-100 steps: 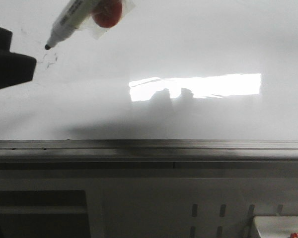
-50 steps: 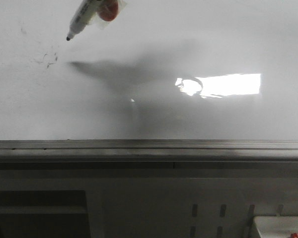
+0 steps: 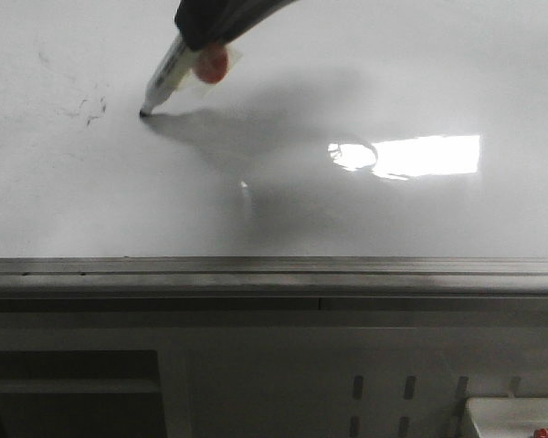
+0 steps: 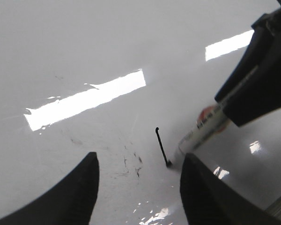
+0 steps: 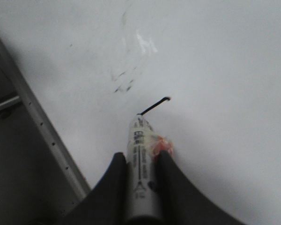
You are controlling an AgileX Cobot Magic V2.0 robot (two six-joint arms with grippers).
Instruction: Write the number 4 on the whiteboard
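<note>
The whiteboard (image 3: 365,73) fills the front view, glossy white with a bright reflection. My right gripper (image 3: 201,44) comes in from the top, shut on a white marker (image 3: 169,78) with a red blob taped to it. The marker's black tip rests on the board just right of faint smudge marks (image 3: 91,109). Of the number 4, one short slanted black stroke (image 4: 162,146) shows, ending at the tip; the stroke (image 5: 154,107) also shows past the marker (image 5: 141,154) in my right gripper (image 5: 143,161). My left gripper (image 4: 139,187) hovers open over the board beside the stroke, holding nothing.
A grey metal rail (image 3: 274,266) runs along the board's near edge, with a dark grey structure (image 3: 256,383) below it. The rail (image 5: 37,122) lies close to the right gripper. A white box corner (image 3: 516,420) sits low on the right.
The marker has come down and slightly right until its tip sits on the board. The dark arm at the front view's left edge a second ago has left that view.
</note>
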